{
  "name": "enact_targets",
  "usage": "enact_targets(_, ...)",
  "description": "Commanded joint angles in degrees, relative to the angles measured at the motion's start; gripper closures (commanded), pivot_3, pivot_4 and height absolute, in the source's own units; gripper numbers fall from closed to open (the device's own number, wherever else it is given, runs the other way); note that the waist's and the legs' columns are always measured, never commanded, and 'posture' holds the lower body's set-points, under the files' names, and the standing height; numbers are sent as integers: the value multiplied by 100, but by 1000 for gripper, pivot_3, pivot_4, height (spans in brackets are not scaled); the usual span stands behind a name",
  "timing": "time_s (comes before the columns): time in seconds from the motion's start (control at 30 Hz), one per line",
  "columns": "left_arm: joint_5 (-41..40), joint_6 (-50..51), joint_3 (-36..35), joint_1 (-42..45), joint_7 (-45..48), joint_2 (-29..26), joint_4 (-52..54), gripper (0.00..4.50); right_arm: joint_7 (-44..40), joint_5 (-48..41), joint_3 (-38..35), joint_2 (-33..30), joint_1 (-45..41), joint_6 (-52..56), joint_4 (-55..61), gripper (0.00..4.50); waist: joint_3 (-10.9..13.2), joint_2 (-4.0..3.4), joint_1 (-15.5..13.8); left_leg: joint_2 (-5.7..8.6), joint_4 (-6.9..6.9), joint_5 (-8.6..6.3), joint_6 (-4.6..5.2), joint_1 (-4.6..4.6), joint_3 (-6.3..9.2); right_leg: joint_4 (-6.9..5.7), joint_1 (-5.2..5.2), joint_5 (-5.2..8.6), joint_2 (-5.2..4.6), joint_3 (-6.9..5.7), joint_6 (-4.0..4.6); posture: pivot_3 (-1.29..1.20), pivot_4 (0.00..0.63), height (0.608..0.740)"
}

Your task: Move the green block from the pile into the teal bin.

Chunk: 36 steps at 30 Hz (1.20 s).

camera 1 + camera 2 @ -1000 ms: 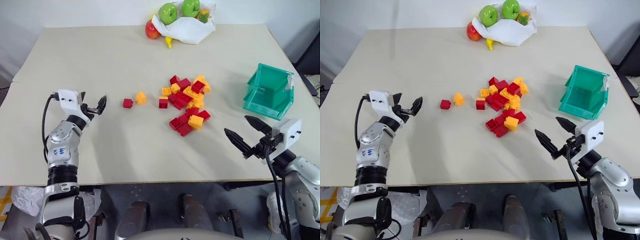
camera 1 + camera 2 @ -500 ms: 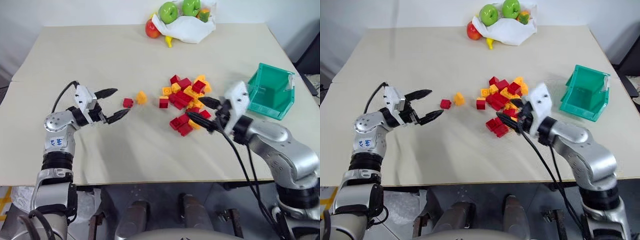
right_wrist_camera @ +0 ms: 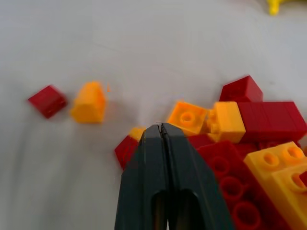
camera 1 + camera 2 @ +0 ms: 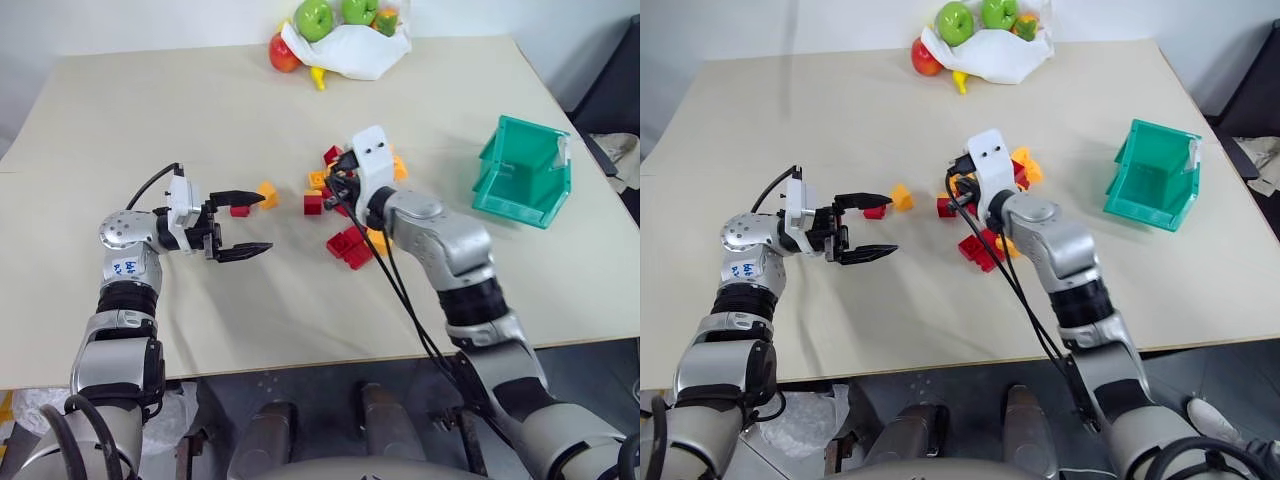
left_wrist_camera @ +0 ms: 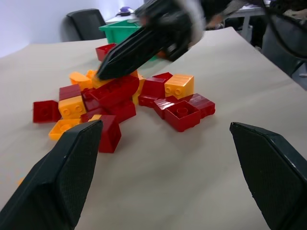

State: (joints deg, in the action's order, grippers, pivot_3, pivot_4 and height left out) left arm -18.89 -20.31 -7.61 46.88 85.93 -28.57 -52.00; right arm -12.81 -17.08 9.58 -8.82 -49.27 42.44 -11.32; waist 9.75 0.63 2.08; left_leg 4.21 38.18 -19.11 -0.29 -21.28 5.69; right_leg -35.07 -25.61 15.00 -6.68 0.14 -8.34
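while its fingers press together over the pile at frame centre, the right gripper holds nothing. the left gripper, centre-left, has fingers spread.

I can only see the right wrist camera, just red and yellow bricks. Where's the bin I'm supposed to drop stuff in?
Observer: The teal bin stands on the table, off to the robot's right of the pile, with a gap between them.
Operator: What's the other arm doing?
Observer: The left gripper is open and level, pointing toward the pile, right by a lone red brick.
Operator: Is there anything else on the table?
Observer: Yes, green apples sit on a white bag at the far edge.
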Motion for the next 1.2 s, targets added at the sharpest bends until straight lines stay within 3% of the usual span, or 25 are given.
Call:
enact_targets(0.03,-9,-166,-35,153,99,-14,-44,0,283,332,-294,163,-201,-622,-881,4463,0,0,26,-1,0,0,-1,3,0,-4,0,0,1,0,0,0,150,740)
enact_targets(0.23,-7,-266,-91,107,-78,15,-9,0,526,696,-684,-199,27,-1025,-980,4463,0,-1,4,-4,6,1,3,2,9,-17,-1,0,-12,2,0,0,150,740)
enact_targets(0.53,-64,-295,-135,-8,-214,104,75,0,307,671,-1160,-856,848,-526,673,4463,1,-1,-15,-1,4,0,4,1,0,-15,-3,0,-7,6,0,0,150,740)
enact_targets(0.73,-61,-320,-134,-9,-273,162,71,0,-207,486,-1199,-1262,1267,-141,1525,4463,1,-2,-17,-1,6,0,4,2,-8,-16,-4,0,-2,12,0,0,150,740)
enact_targets(0.97,-75,-350,-138,-46,-274,184,109,0,-1693,-532,-1792,-2191,2039,-99,2913,4463,2,-2,-66,1,6,-2,8,-1,-9,-5,0,-1,-1,10,-3,0,150,740)
enact_targets(1.07,-74,-343,-149,-49,-272,173,117,0,-2403,-952,-2100,-2906,2390,128,3248,3904,2,-3,-92,1,9,-3,11,-1,-10,1,5,-3,-1,10,-7,0,150,740)
enact_targets(1.2,-79,-336,-162,-64,-252,159,130,0,-2835,-1280,-2770,-3675,2929,339,3464,2570,4,-5,-169,1,8,-4,12,-2,-12,5,6,-3,0,9,-7,0,150,740)
